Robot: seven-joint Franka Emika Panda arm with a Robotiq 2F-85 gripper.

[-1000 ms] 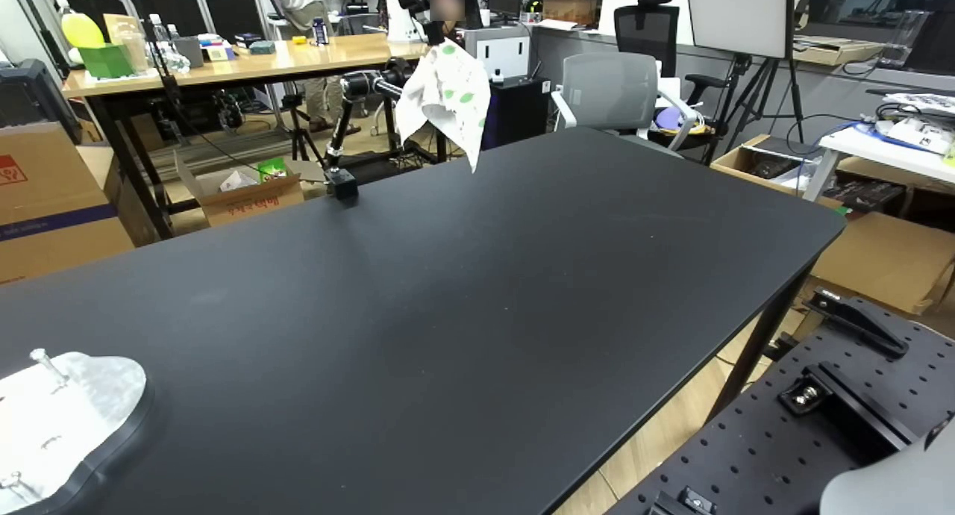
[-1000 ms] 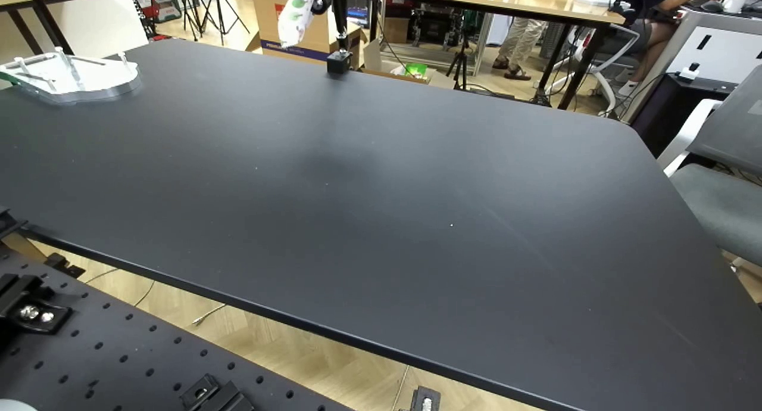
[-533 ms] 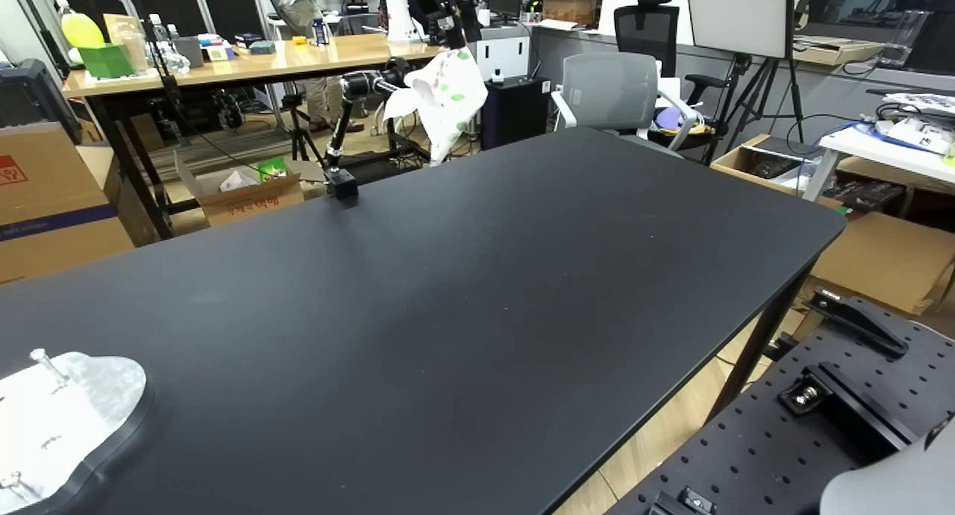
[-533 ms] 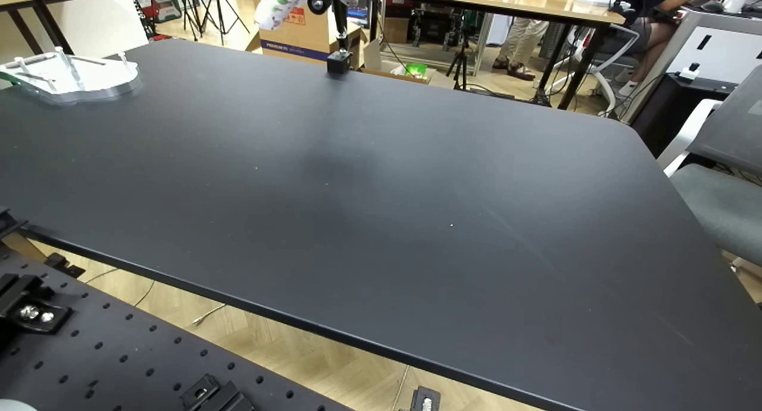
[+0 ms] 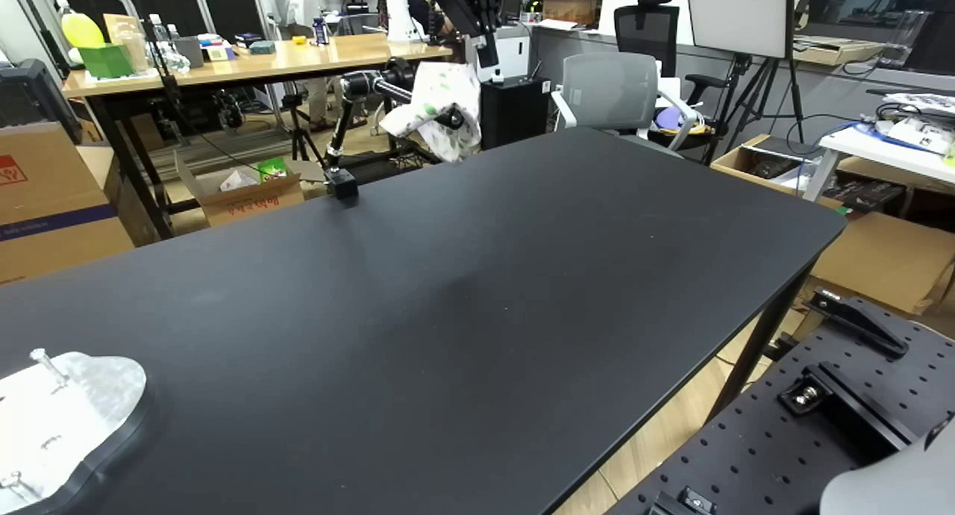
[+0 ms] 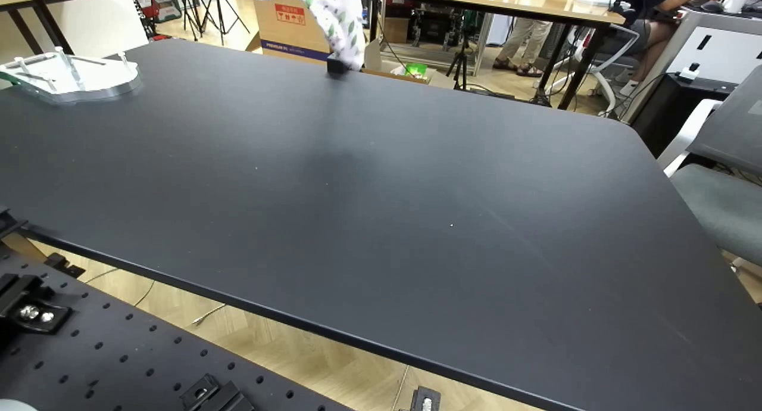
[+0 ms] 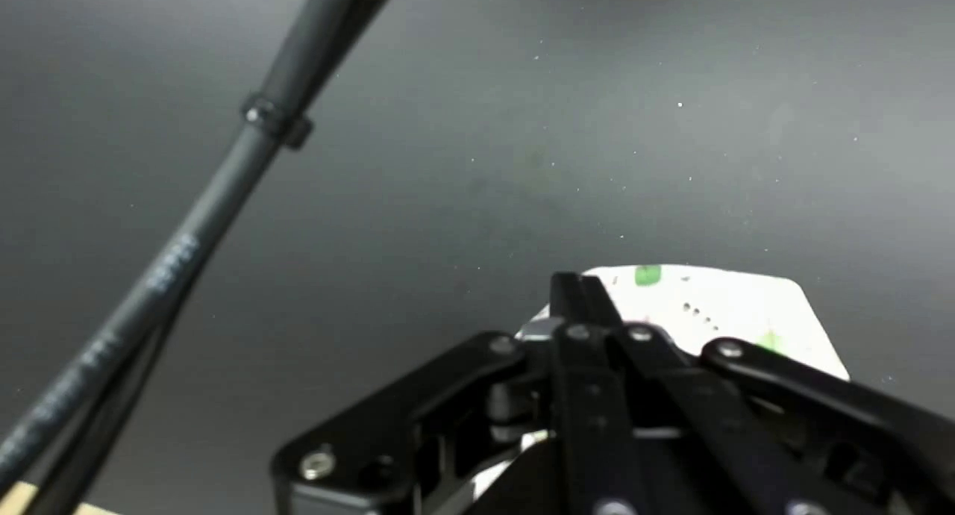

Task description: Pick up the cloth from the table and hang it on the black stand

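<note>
The white cloth (image 5: 444, 89) with green leaf prints drapes over the arm of the black stand (image 5: 342, 130), and a dark round end shows in front of it. In an exterior view, the cloth (image 6: 336, 18) hangs in front of the pole, with the stand's base (image 6: 335, 65) partly covered. My gripper (image 5: 489, 60) has just shut on the cloth's top edge, apparently pinching it. Its fingertips (image 7: 587, 278) meet in the wrist view. Part of the cloth (image 7: 694, 298) lies beyond and below them.
The dark tabletop (image 5: 462, 313) spreads below. A pale board with pegs (image 5: 74, 425) stands on it. Behind are a wooden table (image 5: 336, 52), cardboard boxes (image 5: 67, 201) and a grey chair (image 5: 608, 89). A black cable (image 7: 216, 194) crosses the wrist view.
The cloth has dropped and swung into a bunched drape on the stand's arm. My gripper has moved down and sideways, toward the cloth, and apparently shut on it.
</note>
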